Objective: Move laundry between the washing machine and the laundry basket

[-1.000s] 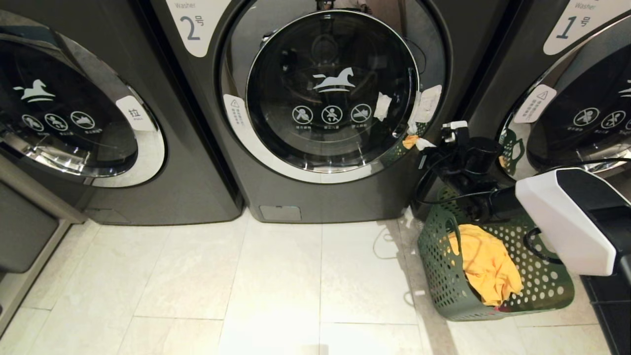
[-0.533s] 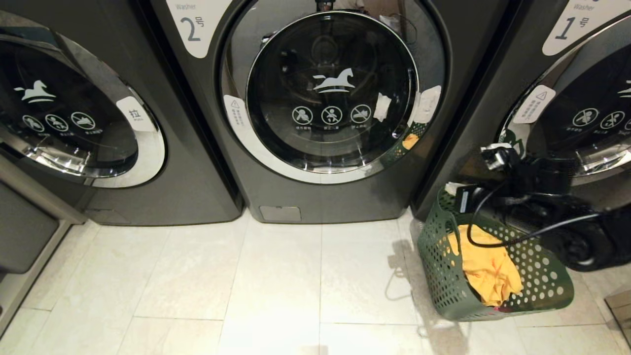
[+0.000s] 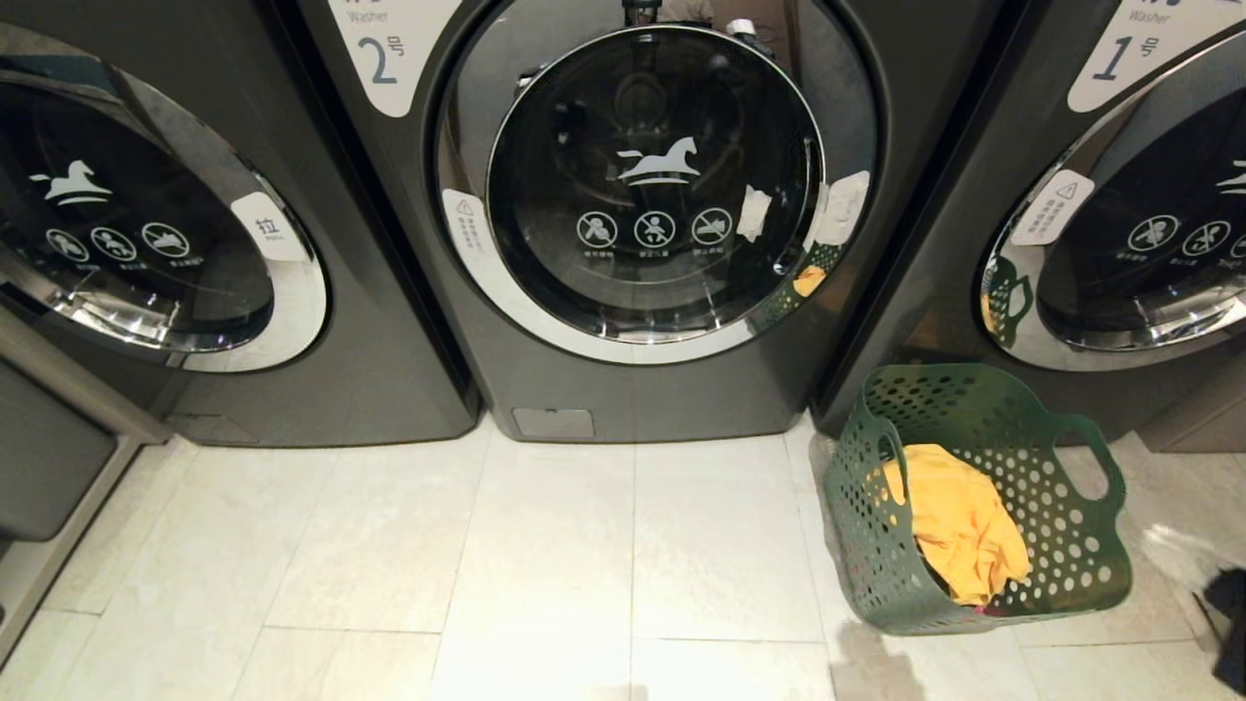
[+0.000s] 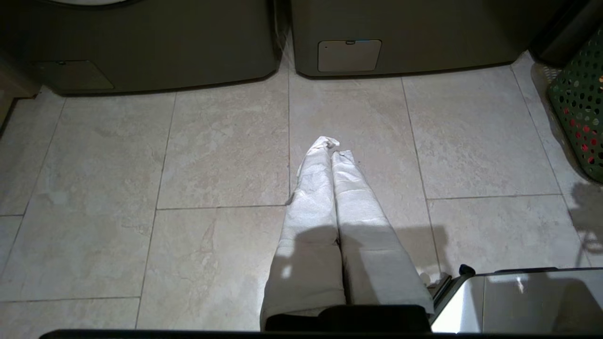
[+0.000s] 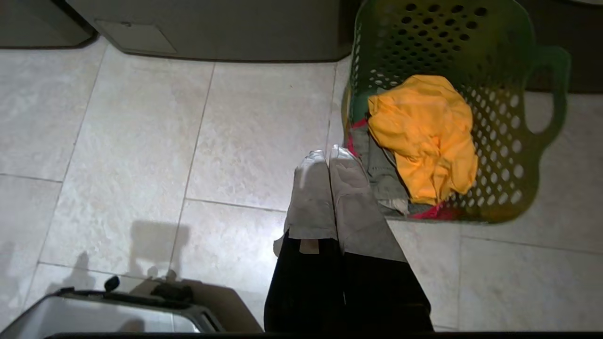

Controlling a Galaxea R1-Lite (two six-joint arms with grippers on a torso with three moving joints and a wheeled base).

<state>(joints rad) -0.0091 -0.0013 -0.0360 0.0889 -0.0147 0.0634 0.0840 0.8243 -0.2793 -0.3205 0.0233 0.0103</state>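
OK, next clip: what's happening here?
Nothing is being handled. The washing machine marked 2 has its door shut, and the laundry basket sits on the floor beside it with a yellow-orange garment on top of red and grey pieces. The left gripper and right gripper both hang shut and empty over the tiles, the right one near the basket.
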